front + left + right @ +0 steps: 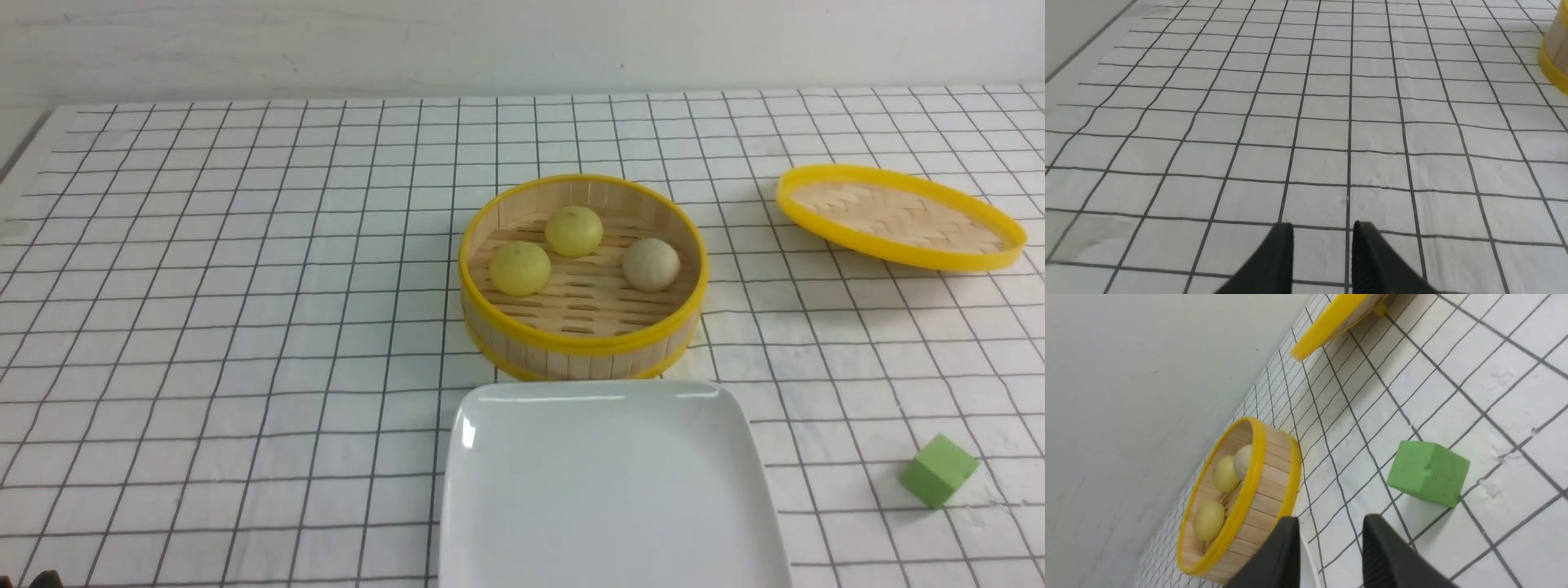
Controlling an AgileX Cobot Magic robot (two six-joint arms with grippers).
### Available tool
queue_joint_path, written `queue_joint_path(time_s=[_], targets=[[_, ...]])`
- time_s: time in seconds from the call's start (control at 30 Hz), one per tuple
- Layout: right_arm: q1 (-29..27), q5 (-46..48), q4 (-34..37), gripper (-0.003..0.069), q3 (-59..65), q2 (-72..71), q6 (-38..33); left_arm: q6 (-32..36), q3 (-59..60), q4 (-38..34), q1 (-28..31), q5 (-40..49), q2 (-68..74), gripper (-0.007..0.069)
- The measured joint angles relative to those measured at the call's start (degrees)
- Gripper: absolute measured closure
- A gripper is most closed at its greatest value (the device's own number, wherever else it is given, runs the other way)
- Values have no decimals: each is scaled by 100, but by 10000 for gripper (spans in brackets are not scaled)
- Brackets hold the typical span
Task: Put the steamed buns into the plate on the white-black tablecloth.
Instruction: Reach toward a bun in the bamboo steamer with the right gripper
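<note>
Three buns, two yellow (520,269) (574,231) and one gray (651,265), inside the round basket (583,342), white plate (614,490) near it on the cloth (212,327), green block (938,471) and tilted lid (898,216) to the right, left gripper (1323,224) and right gripper (1332,518) with fingers apart, holding nothing.

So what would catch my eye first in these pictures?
Probably the big white plate, bare and shiny, front and centre. Just beyond it sits the round yellow-rimmed basket, with two yellow buns and a paler one inside. Off to the right, a small green block stands out against the black-and-white checked cloth.
</note>
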Motion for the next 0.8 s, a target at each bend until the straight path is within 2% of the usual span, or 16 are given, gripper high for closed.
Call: queue_joint_path(time_s=[0.8], targets=[[0,-38,13,420,0,0,-117,0,0,48,0,-35,0,384]])
